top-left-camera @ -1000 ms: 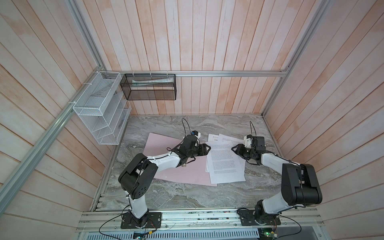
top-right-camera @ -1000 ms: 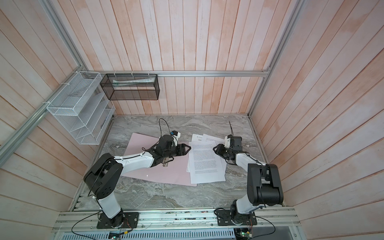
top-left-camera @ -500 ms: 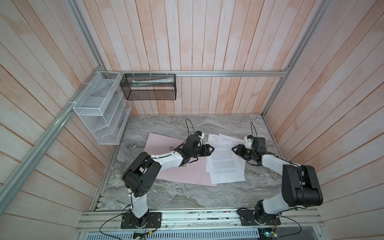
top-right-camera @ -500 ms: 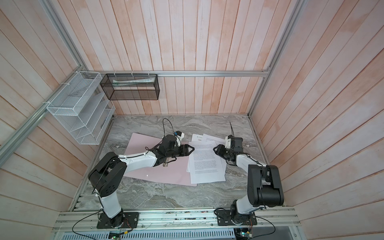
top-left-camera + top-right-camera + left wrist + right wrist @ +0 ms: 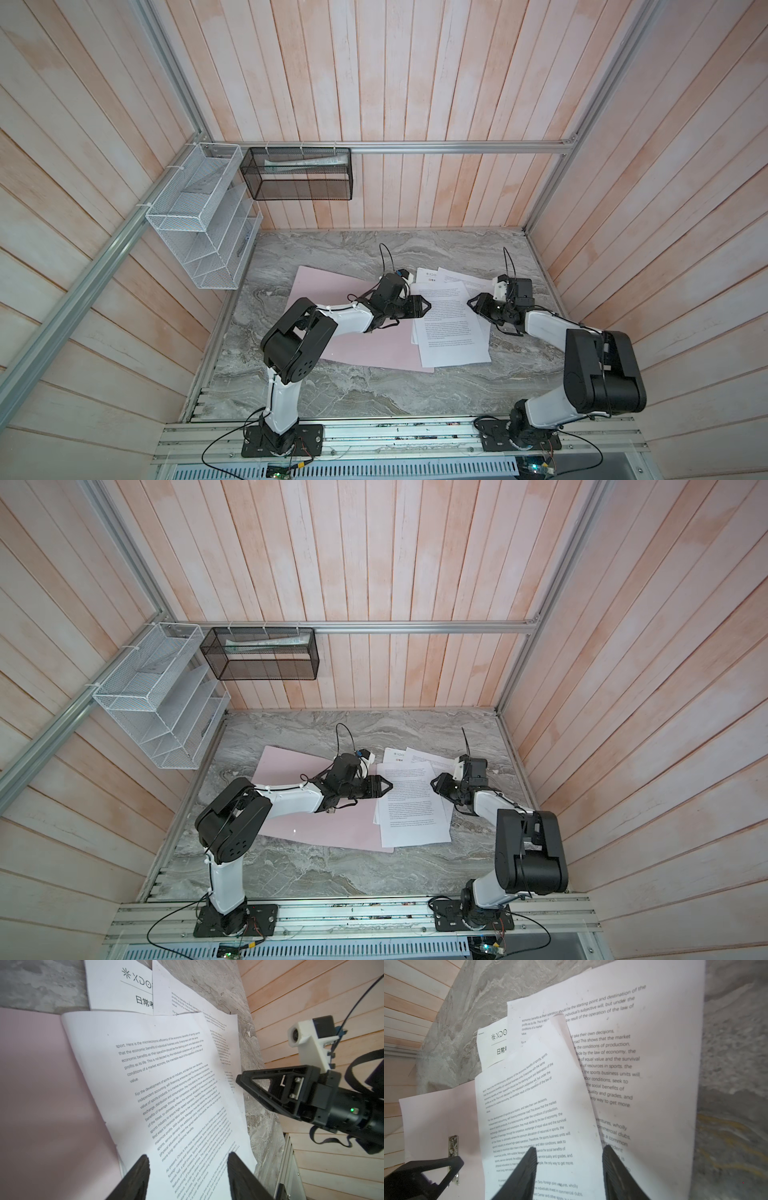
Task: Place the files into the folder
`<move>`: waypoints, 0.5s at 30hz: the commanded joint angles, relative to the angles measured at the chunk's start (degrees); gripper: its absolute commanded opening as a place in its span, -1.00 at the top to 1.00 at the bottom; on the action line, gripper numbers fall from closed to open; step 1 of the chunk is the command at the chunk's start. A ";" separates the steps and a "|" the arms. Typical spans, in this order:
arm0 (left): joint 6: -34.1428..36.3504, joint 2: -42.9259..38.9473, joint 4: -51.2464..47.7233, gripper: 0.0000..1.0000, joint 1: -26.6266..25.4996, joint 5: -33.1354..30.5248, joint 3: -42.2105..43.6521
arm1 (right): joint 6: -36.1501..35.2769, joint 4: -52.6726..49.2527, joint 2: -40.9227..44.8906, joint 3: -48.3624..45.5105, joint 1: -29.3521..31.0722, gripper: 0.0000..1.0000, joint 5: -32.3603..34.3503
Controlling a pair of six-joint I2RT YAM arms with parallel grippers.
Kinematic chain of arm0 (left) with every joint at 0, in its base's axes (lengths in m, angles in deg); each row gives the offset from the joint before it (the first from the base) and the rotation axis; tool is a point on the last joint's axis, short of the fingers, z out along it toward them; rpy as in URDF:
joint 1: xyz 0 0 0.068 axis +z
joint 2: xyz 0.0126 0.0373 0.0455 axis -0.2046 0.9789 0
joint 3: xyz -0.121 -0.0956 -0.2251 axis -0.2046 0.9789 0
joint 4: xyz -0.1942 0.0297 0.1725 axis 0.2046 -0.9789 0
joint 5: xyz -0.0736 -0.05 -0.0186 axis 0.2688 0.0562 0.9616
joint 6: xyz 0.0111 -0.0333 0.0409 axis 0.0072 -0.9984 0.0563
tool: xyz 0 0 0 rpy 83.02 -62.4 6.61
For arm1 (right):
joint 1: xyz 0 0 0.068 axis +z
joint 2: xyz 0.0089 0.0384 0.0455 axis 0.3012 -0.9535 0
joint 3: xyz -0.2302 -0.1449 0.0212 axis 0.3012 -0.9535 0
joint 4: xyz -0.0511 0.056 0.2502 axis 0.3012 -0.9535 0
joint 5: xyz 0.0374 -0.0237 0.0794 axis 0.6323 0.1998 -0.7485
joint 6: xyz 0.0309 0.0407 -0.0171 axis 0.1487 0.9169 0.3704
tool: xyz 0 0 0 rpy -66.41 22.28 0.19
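Observation:
The files are several white printed sheets fanned on the marble, their left part overlapping the pink folder, which lies open and flat. My left gripper is open over the top sheet's left edge; in the left wrist view only paper lies between its fingers. My right gripper faces it from the right, open, straddling the top sheet's lifted right edge without gripping it. The folder's silver clip shows beside the left gripper's fingertip.
A white wire rack and a black mesh basket hang on the walls at the back left. Wooden walls close in the marble tabletop on three sides. Bare marble lies in front of the folder and behind the sheets.
My left gripper has moved right, from above the folder to the left edge of the files. The right gripper has stayed in place and its jaws have widened slightly.

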 commanded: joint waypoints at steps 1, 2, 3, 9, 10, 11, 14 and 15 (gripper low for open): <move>0.37 1.71 0.35 -0.24 -0.71 1.56 -2.07 | -0.17 -2.45 0.87 -2.03 -0.52 0.00 1.42; 0.22 2.15 0.29 -0.23 -0.74 1.79 -2.40 | 0.19 -1.94 0.83 -2.79 -0.43 0.00 0.69; 0.11 2.59 0.36 -0.23 -0.82 1.90 -2.68 | 0.56 -1.90 0.72 -3.15 -0.48 0.00 0.34; -0.25 4.78 0.21 -0.18 -1.02 2.27 -3.97 | -0.17 -3.88 2.46 -4.09 -1.46 -0.03 1.47; -0.16 5.26 -0.02 -0.17 -1.01 2.29 -4.19 | -0.27 -4.36 2.81 -4.06 -1.54 -0.03 1.51; -0.16 5.54 -0.11 -0.17 -1.00 2.28 -4.30 | -0.36 -4.69 2.97 -4.03 -1.60 -0.03 1.39; -0.55 6.80 0.10 -0.16 -1.05 2.45 -4.45 | -0.28 -4.85 3.21 -4.36 -1.82 -0.03 0.09; -0.72 7.33 0.13 -0.16 -1.03 2.45 -4.57 | -0.28 -4.67 3.15 -4.53 -2.01 -0.03 -0.52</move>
